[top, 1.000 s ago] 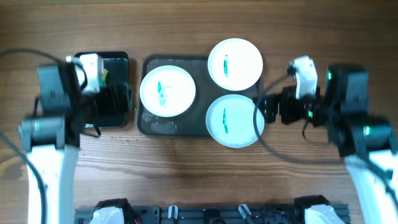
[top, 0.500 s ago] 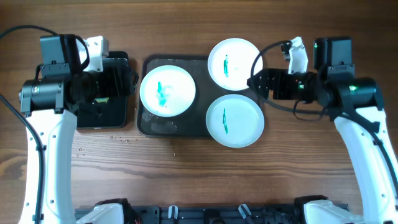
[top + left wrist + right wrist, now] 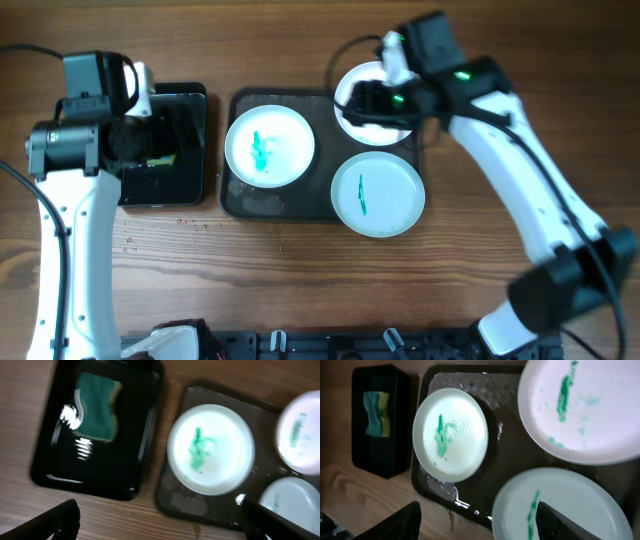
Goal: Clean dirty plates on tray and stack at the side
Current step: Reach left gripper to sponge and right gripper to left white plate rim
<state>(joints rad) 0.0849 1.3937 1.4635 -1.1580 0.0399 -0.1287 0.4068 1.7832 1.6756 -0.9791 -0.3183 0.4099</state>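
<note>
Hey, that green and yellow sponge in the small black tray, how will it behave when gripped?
The sponge will probably squash and flex rather than stay stiff: its edges look wavy. It is likely light for its size. The black tray looks glossy, perhaps wet, so the sponge may be soaked and slippery.

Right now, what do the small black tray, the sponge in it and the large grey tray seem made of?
The small glossy black rectangular tray looks like smooth plastic or coated metal: sharp white highlights. The green-and-yellow sponge looks like soft matte foam. The large dark grey rounded tray seems plastic, uncertainly; water beads and glints on it.
</note>
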